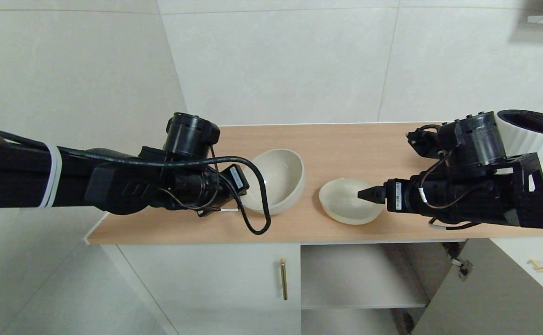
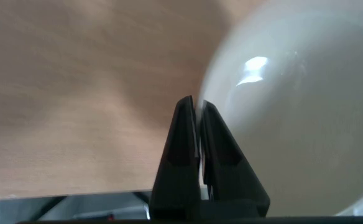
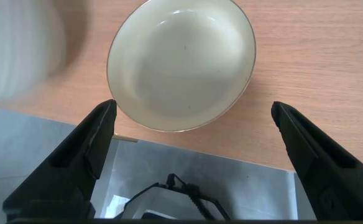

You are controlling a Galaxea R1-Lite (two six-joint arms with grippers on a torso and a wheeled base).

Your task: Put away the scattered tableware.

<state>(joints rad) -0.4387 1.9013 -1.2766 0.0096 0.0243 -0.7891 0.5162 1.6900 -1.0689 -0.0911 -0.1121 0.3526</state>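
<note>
A large cream bowl (image 1: pixel 278 179) stands tilted on its side over the wooden countertop (image 1: pixel 346 144). My left gripper (image 2: pixel 197 107) is shut on the rim of this large bowl (image 2: pixel 293 106); in the head view the wrist hides most of the fingers. A smaller cream bowl (image 1: pixel 348 201) sits upright near the counter's front edge. My right gripper (image 1: pixel 367 194) hangs just over its right side. In the right wrist view the right gripper (image 3: pixel 192 109) is wide open, and the small bowl (image 3: pixel 181 62) lies between and beyond the fingers.
A white ribbed container (image 1: pixel 534 137) stands at the counter's far right, behind my right arm. Below the counter an open cabinet (image 1: pixel 355 274) shows a bare shelf, its door (image 1: pixel 480 288) swung out to the right. A closed door with a gold handle (image 1: pixel 283 279) is beside it.
</note>
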